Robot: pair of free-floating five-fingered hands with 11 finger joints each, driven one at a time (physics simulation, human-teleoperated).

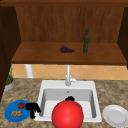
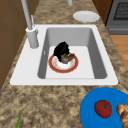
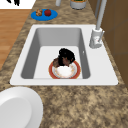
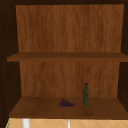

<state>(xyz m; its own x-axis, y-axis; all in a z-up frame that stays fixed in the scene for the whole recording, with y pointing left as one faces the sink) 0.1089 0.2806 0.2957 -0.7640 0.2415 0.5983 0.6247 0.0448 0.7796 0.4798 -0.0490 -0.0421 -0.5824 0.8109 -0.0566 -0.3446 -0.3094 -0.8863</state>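
The right hand (image 2: 61,50) grips a brown piece of food (image 2: 67,58) over the red-rimmed plate (image 2: 56,68) in the sink (image 2: 100,67). Lower it gently, centred. The left hand (image 1: 32,108) hovers, curled, beside the blue plate (image 1: 10,113).

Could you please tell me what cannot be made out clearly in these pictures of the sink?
- Right hand: its fingers blur into a brownish lump on the red-rimmed plate in both side views; grip and object unclear.
- Same plate in the front view: a red ball hides it and most of that hand.
- Left hand, by the blue plate: too small to read.
- White plate: cut by picture edge.
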